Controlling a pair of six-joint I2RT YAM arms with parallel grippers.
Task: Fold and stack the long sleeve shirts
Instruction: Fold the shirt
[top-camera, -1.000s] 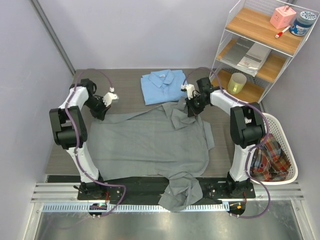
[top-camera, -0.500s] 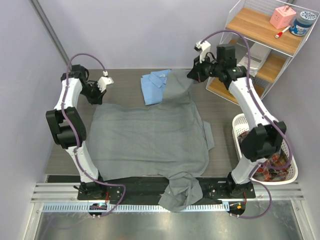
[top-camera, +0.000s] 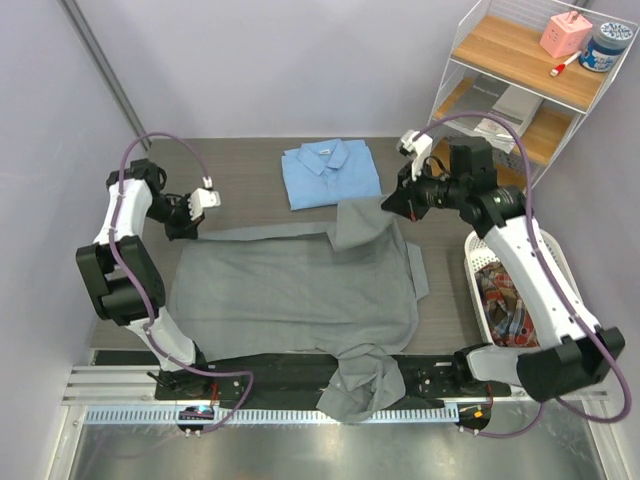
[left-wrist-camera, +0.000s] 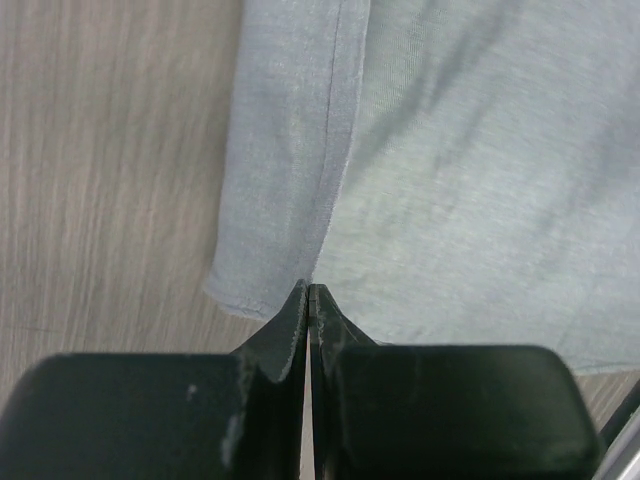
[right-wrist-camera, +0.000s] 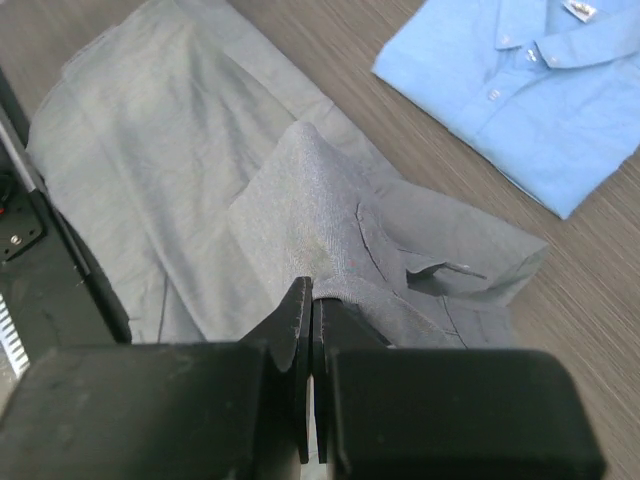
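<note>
The grey shirt (top-camera: 300, 285) lies spread over the middle of the table, one sleeve hanging off the near edge. My left gripper (top-camera: 188, 222) is shut on its far left corner (left-wrist-camera: 290, 200). My right gripper (top-camera: 392, 203) is shut on its far right part and holds a fold of grey cloth (right-wrist-camera: 300, 210) lifted above the table. The light blue shirt (top-camera: 330, 172) lies folded at the back of the table, collar facing away, and shows in the right wrist view (right-wrist-camera: 530, 90).
A wire shelf unit (top-camera: 520, 90) stands at the back right with a yellow cup, papers, a pink box and a jar. A white basket (top-camera: 575, 345) with plaid cloth sits at the right edge. A black strip runs along the near edge (top-camera: 270, 365).
My right gripper swung up and back with the grey cloth and is still raised. My left gripper rose a little.
</note>
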